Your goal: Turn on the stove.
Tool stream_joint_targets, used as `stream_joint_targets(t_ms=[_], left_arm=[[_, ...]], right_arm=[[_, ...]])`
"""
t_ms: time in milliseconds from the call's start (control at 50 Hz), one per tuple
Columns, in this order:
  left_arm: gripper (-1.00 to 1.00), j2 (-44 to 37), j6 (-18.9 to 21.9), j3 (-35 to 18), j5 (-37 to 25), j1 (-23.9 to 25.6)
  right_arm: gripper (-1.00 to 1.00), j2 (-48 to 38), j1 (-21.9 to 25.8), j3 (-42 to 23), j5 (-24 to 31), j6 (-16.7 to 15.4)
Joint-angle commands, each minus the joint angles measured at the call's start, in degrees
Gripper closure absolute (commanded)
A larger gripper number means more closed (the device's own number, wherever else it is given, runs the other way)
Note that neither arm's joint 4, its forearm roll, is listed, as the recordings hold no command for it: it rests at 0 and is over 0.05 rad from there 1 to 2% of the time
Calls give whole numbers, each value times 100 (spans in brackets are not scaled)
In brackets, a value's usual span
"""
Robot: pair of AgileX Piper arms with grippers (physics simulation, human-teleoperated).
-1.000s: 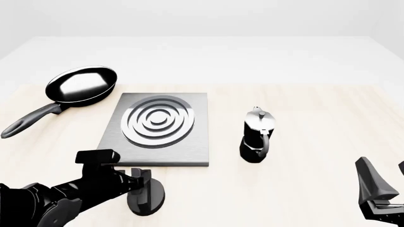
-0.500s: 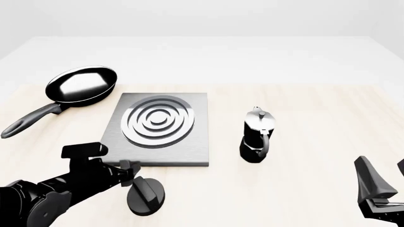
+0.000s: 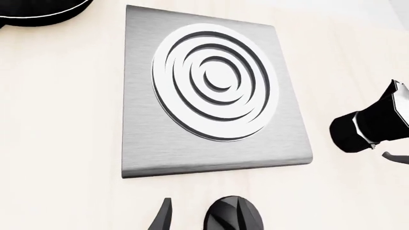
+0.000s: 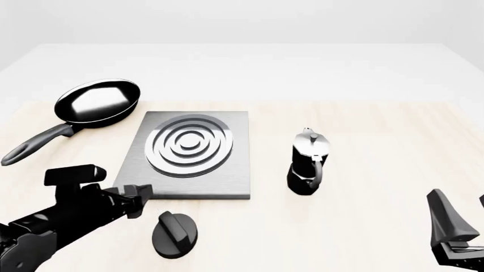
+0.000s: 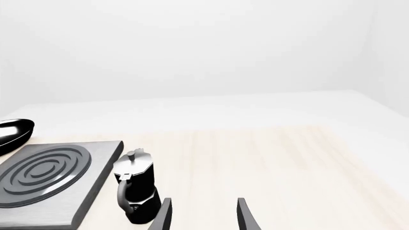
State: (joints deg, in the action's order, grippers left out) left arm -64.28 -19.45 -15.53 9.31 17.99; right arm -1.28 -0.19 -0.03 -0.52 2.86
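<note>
Knob (image 4: pixel 175 233), one stove (image 4: pixel 189 154), seemingly open left tool (image 4: pixel 136 198).

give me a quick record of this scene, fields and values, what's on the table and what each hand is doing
stove: grey slab with ringed burner
knob: black, on table in front of slab, nothing gripping it
left hand: up and to the left of the knob, off it; open or shut unclear
right hand: open, empty, far from knob
frying pan: behind-left of slab
moka pot: upright, right of slab
</note>
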Motion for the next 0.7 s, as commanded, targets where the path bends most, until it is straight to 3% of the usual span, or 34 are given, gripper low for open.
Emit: stream_joint_targets(t_ms=[20, 360, 480, 520, 700], left_arm=[[-100, 1037, 198, -18, -690, -245], [-100, 2415, 512, 189, -1294, -693], [-100, 3546, 669, 154, -1740, -780], [-100, 4245, 1001, 74, -2038, -865], [-100, 4726, 1029, 156, -2350, -971]], right_arm=[[-100, 105, 6, -2, 61, -39], [-100, 115, 14, -2, 47, -104], [-100, 107, 24, -5, 40, -129], [-100, 110, 25, -4, 42, -130], [-100, 106, 31, -7, 42, -158]])
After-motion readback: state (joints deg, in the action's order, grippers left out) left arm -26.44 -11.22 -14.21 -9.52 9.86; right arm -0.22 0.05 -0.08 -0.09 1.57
